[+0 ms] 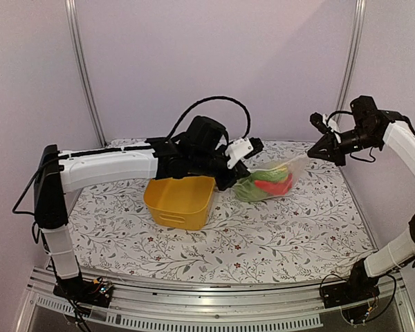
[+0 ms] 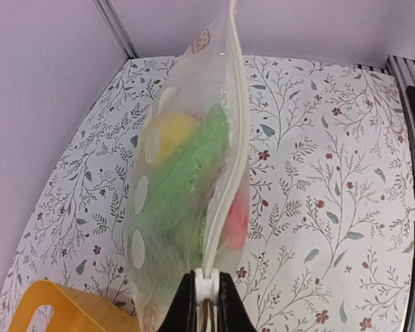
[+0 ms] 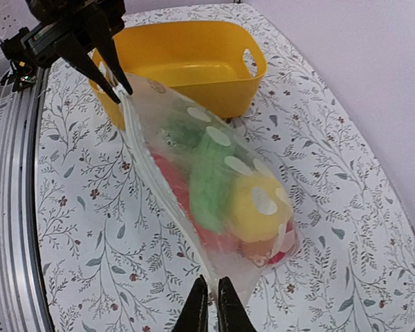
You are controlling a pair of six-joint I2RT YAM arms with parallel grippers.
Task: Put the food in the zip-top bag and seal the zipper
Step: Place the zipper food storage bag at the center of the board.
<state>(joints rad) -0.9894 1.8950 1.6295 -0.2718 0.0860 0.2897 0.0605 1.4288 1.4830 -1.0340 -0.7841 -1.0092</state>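
Note:
The zip-top bag hangs stretched between my two grippers, just right of the yellow basket. Green, yellow and red toy food sits inside it; it also shows in the left wrist view. My left gripper is shut on the white slider of the zipper at the bag's left end. My right gripper is shut on the bag's other top corner, at the zipper's end. In the top view the left gripper is by the basket and the right gripper is at the far right.
The yellow basket stands on the floral tablecloth, just left of the bag; it shows no food inside in the right wrist view. The table's metal rail runs along the near edge. Walls and frame posts close the back.

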